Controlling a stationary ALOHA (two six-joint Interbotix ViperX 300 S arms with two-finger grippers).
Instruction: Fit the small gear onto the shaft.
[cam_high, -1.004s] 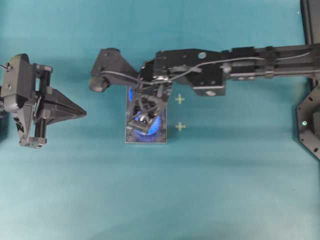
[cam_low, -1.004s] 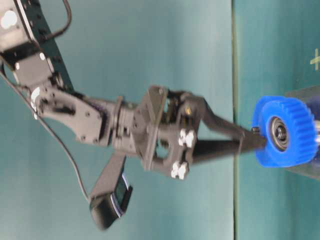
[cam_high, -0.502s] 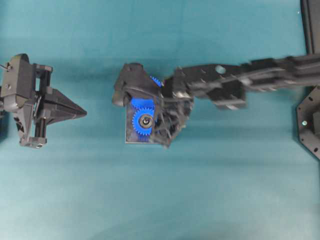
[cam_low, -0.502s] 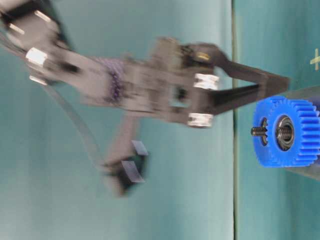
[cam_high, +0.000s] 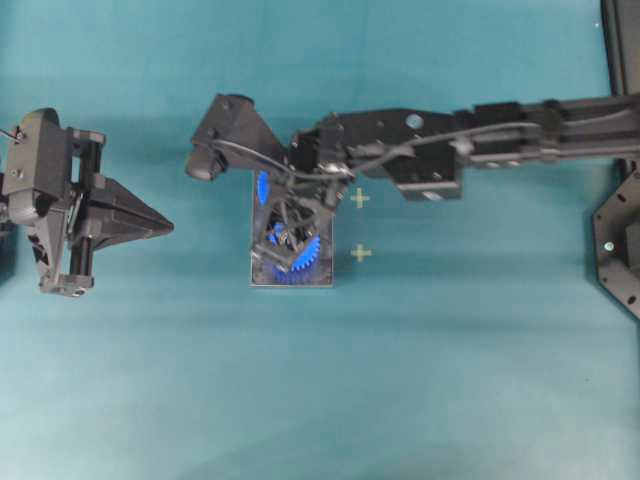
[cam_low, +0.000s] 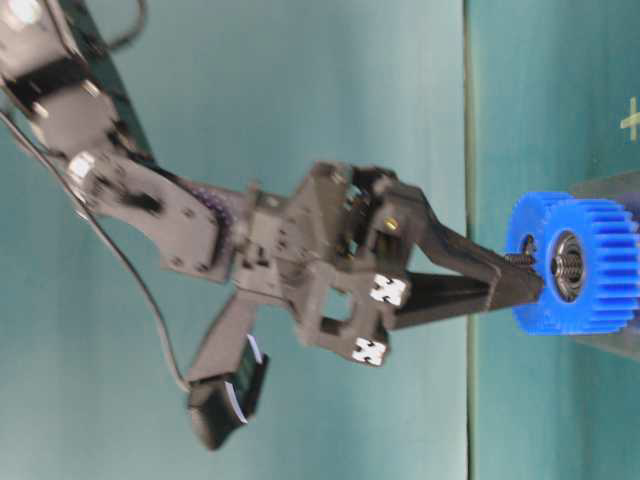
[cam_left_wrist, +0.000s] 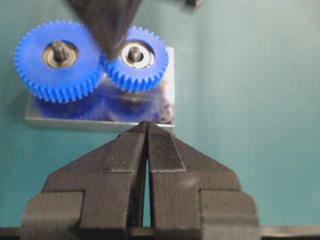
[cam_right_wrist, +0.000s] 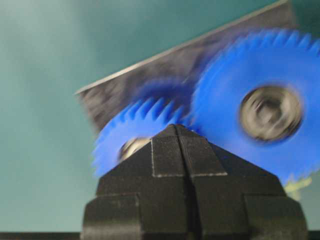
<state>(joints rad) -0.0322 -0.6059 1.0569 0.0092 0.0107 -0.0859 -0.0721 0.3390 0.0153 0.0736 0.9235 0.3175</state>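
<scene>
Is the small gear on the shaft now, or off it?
On. The small gear lies flat on the plate, meshed with the larger gear, the shaft showing in its hub.

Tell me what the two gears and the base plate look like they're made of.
Small gear and larger gear: likely moulded plastic, with a uniform bright blue, matte surface; the hubs look like metal bearings, dark ring around a silvery centre. Base plate: probably polished metal, since its grey face mirrors the blue gear teeth and its edge shines pale.

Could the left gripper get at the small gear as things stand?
Probably not cleanly: the left gripper has bare table ahead, but the shut right gripper sits at the small gear.
</scene>
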